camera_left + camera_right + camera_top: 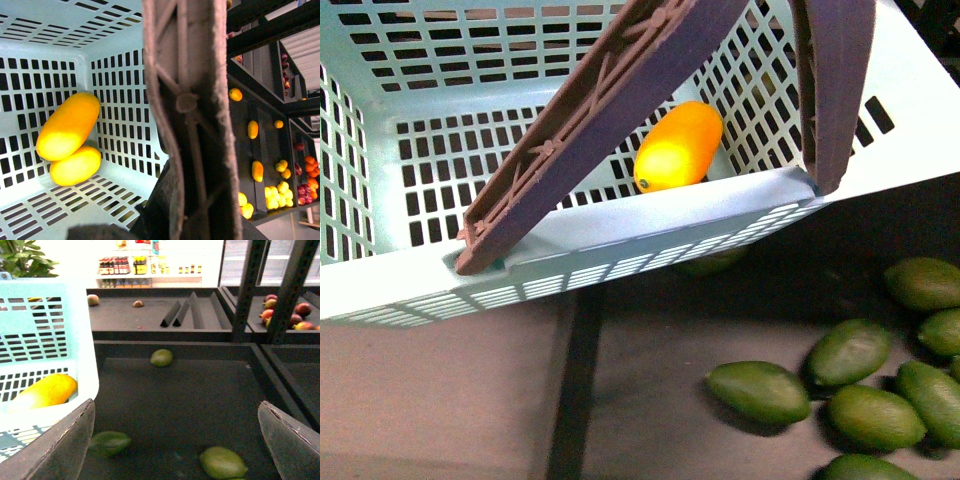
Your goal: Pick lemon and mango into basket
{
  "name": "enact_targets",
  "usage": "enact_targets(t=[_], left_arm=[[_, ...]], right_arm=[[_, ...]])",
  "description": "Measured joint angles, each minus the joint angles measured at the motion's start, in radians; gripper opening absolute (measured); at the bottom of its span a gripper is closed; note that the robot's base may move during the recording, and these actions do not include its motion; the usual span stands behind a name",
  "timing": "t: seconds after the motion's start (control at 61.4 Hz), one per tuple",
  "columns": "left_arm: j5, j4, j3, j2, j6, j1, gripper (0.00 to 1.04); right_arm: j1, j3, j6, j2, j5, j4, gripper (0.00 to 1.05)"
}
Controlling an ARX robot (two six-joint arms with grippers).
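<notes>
The light turquoise basket [650,225] fills the upper front view, tilted, with both brown handles [590,120] swung up. My left gripper [192,215] is shut on one handle [187,100], which runs straight through its jaws. Inside the basket lie two yellow-orange fruits touching each other: the longer mango [67,125] and, under it, the shorter lemon [75,165]. The front view shows only the mango [678,145] against the basket's wall. My right gripper [175,440] hangs open and holds nothing, beside the basket [75,340], with the mango [47,390] seen through the slots.
Several green oval fruits [855,385] lie on the dark shelf below the basket, others [222,462] under my right gripper. Dark shelf posts [295,285] and dark red mangoes [280,310] stand at the far right. Shelves of yellow and orange fruit [275,192] flank the basket.
</notes>
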Motion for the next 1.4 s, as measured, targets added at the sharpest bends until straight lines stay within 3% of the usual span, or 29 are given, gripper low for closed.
enact_targets(t=[0.407, 0.424, 0.521, 0.554, 0.603, 0.668, 0.896, 1.141, 1.401], left_arm=[[-0.027, -0.002, 0.000, 0.000, 0.009, 0.005, 0.05], [-0.048, -0.007, 0.001, 0.001, 0.005, 0.001, 0.05], [-0.421, -0.074, 0.056, 0.060, -0.141, -0.029, 0.05], [-0.506, -0.064, 0.063, 0.085, -0.197, -0.029, 0.05], [-0.613, -0.031, 0.069, 0.130, -0.246, -0.013, 0.05], [-0.669, 0.012, 0.079, 0.184, -0.275, 0.030, 0.05], [-0.605, 0.128, 0.127, 0.417, -0.485, 0.203, 0.05], [-0.515, 0.222, 0.224, 0.579, -0.629, 0.224, 0.05], [-0.516, 0.244, 0.222, 0.619, -0.678, 0.225, 0.05]], right_arm=[[-0.003, 0.000, 0.000, 0.000, -0.002, 0.000, 0.96], [-0.003, 0.000, 0.000, 0.000, -0.002, 0.000, 0.96], [-0.002, 0.000, 0.000, 0.000, 0.000, 0.000, 0.96], [-0.002, 0.000, 0.000, 0.000, 0.000, 0.000, 0.96], [-0.002, 0.000, 0.000, 0.000, 0.001, 0.000, 0.96], [-0.002, 0.000, 0.000, 0.000, 0.002, 0.000, 0.96], [-0.002, 0.000, 0.000, 0.000, 0.001, 0.000, 0.96], [-0.002, 0.000, 0.000, 0.000, 0.001, 0.000, 0.96], [-0.002, 0.000, 0.000, 0.000, 0.001, 0.000, 0.96]])
